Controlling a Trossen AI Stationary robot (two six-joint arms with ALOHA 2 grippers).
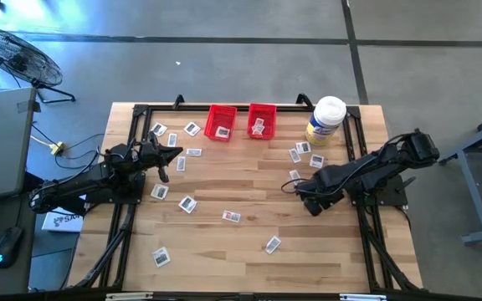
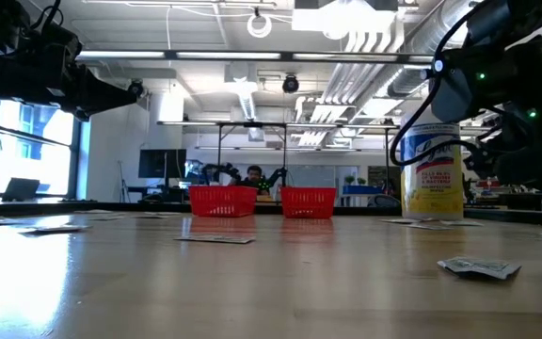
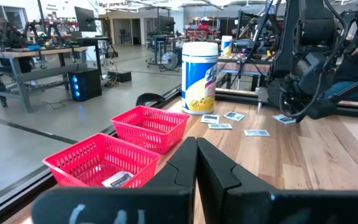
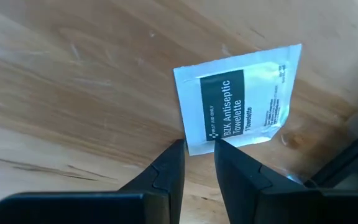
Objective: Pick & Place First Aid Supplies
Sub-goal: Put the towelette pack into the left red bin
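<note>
Straddling the lower edge of a white antiseptic towelette packet (image 4: 238, 99) with narrowly parted fingers, the right gripper (image 4: 199, 146) hangs over the wooden table (image 1: 249, 251) right of centre (only its wrist view shows this). From overhead, other packets (image 1: 231, 216) lie scattered, some inside the two red bins (image 1: 221, 122) at the far edge. Left of centre, the left gripper (image 3: 196, 158) is fully closed, empty.
</note>
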